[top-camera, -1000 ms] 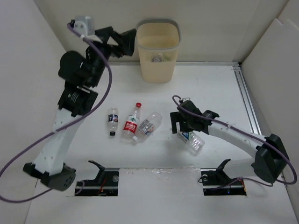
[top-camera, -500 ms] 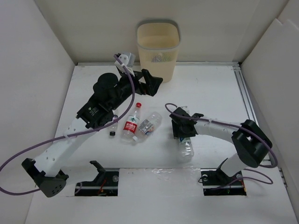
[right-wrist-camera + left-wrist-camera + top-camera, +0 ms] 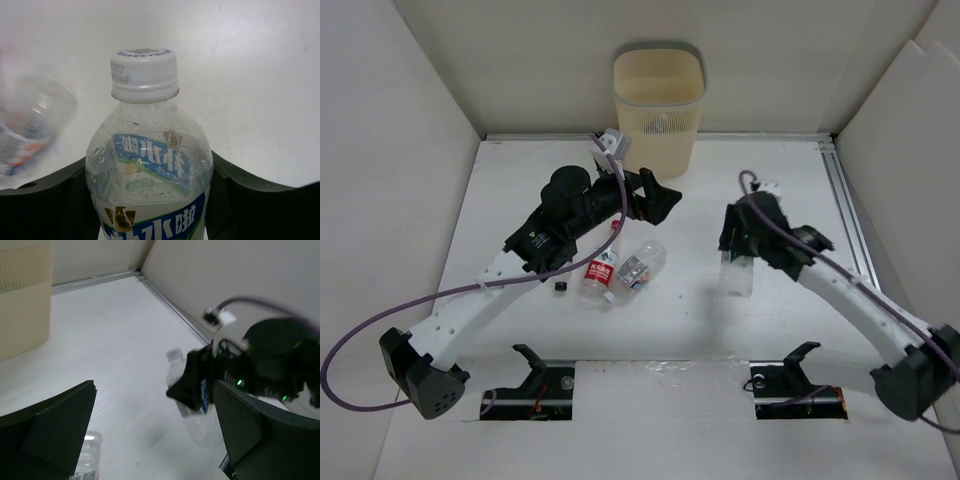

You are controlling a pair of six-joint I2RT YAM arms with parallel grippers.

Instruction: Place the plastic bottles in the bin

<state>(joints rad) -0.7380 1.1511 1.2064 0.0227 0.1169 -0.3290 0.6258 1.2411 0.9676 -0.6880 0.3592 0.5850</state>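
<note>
Right tool (image 3: pixel 734 248) has closed on the white-capped bottle (image 3: pixel 149 165) and lifted it off the surface (image 3: pixel 790 180). The bin (image 3: pixel 658 120) stands well apart. Left tool (image 3: pixel 663 200), wide and empty, has swung down near the remaining bottles (image 3: pixel 620 268). Transfer is judged next.

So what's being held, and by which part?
The right gripper holds the clear, blue-labelled, white-capped plastic bottle around its labelled body; the left gripper is empty.

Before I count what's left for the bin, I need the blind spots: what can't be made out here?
- Top view: the left arm covers one bottle; only its dark cap shows.
- Top view: the bin hides its floor behind its near wall.
- Right wrist: blurred bottle at left, label unreadable.
- Left wrist: clear bottle cut by the bottom edge.
</note>
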